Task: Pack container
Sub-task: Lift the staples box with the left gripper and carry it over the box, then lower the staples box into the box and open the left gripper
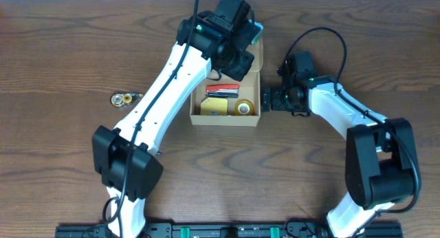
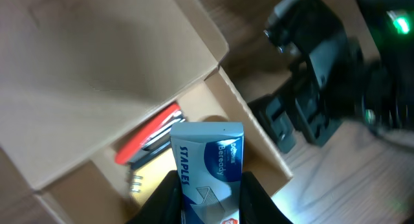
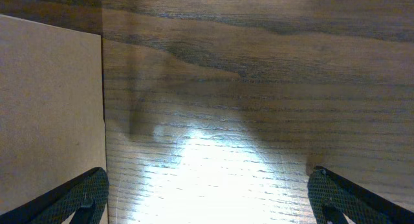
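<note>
The left pincer (image 2: pixel 210 199) with its staples box (image 2: pixel 208 160) blocks the 12 o'clock half of the container (image 1: pixel 225 119), the right pincer (image 1: pixel 269 99) crowds 3 o'clock, and the table (image 1: pixel 227 162) at 6 o'clock lies open.

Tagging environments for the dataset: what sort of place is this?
Probably a robot lab workbench, not a home or warehouse. A left arm and a right arm rise from a black rail at the edge of a wood-grain table that bears a small cardboard container of stationery.
</note>
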`<state>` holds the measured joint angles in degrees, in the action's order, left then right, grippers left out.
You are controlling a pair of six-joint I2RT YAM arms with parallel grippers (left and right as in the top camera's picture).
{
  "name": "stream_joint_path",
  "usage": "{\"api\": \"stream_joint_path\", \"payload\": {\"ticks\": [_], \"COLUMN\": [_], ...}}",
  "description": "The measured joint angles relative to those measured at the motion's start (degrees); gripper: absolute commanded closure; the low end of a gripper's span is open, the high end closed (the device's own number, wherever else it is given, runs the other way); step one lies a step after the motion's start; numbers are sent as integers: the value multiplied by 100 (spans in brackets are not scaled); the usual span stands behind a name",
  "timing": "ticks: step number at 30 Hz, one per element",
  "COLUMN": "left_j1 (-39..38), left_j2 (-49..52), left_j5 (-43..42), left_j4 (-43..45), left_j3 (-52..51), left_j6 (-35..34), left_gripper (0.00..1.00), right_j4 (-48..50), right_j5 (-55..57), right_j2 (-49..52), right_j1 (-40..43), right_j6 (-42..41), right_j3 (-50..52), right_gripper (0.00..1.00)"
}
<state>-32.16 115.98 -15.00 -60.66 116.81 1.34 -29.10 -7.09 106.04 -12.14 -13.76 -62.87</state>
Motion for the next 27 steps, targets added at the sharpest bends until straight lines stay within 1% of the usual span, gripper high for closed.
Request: {"api": "stream_joint_path", "payload": {"ticks": [2,6,9,13,20,24,27], "left_j1": [-7,-37,-90,-186,-258,-269,-289], "left_j2": [114,367,531,651,660,664,682], "left_j5": [15,17,22,42,149,223,258], "left_j4": [87,133,140,133,-122,17,297], "left_j3": [0,0,-2,-2,-28,-256,-468], "left_j6": [-490,-1231,-1609,-1961,-2527,-2675,-2706], "left_gripper": [84,84,85,85,85,84,83], "right_j4": [0,0,0,0,0,0,0], "right_j5": [0,0,0,0,0,0,0], "right_j2": [0,0,0,0,0,0,0], "right_j1": [0,0,0,0,0,0,0], "right_j6": [0,0,0,0,0,0,0], "right_j3": [0,0,0,0,0,0,0], "right_gripper": [1,1,1,1,1,1,1]}}
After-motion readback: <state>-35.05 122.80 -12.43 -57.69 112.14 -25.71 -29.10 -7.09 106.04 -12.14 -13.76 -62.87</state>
